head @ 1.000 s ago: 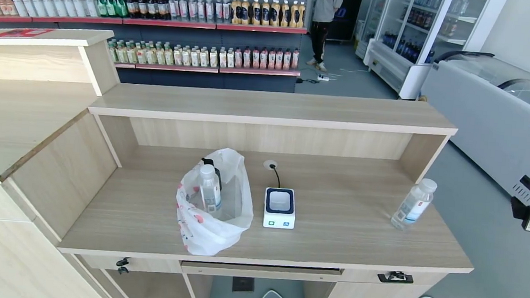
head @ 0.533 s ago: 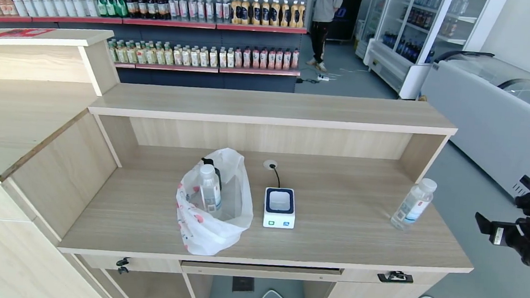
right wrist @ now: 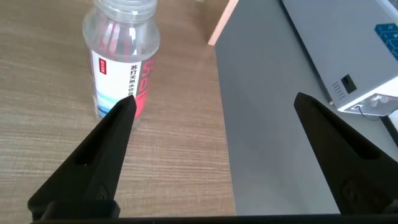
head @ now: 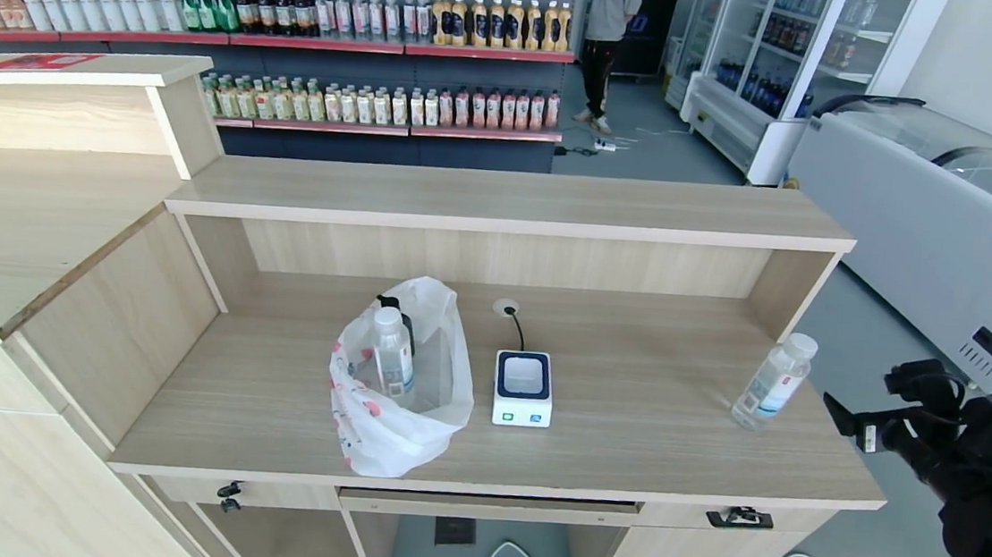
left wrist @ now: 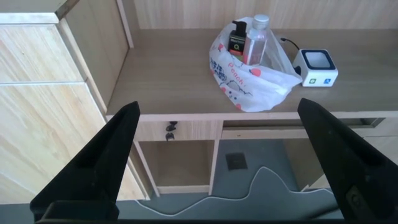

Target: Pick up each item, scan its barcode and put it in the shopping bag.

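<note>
The right hand (head: pixel 858 400) is hovering open beside the upright bottle (head: pixel 772 383) on the desk (head: pixel 626 433), probably light, slick, squashy, so mid-label is looking safest.

Clear bottle (head: pixel 774 381) stands right of scanner (head: pixel 523 389), shopping bag (head: pixel 384 430) left.
</note>
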{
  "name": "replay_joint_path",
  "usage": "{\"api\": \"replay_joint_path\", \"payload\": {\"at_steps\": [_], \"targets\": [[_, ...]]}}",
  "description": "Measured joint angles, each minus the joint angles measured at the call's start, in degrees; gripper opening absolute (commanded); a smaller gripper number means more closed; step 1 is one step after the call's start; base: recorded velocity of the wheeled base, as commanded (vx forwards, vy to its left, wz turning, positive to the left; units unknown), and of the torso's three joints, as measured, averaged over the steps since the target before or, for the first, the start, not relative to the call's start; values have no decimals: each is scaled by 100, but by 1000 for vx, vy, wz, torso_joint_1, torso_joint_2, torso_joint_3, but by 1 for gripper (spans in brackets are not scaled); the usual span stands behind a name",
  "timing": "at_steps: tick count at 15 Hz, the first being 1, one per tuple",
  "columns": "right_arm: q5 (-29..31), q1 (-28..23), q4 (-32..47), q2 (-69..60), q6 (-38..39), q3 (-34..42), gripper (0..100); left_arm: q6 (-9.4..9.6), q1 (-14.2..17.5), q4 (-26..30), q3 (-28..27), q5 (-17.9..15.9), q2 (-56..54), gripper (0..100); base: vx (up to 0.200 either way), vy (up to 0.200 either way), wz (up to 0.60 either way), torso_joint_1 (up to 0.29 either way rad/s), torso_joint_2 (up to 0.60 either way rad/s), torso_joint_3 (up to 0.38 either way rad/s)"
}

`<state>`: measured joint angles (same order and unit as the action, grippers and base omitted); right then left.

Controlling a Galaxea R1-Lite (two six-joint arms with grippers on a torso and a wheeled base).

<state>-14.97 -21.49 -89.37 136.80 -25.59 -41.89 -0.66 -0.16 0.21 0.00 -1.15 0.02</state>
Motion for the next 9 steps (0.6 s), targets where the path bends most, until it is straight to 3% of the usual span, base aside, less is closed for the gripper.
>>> {"api": "replay_joint_path", "payload": {"at_steps": [9], "targets": [[6, 179, 261, 717, 545, -926, 100, 0, 0, 1, 0, 0, 0, 100, 0, 0, 0, 0, 0, 0]]}}
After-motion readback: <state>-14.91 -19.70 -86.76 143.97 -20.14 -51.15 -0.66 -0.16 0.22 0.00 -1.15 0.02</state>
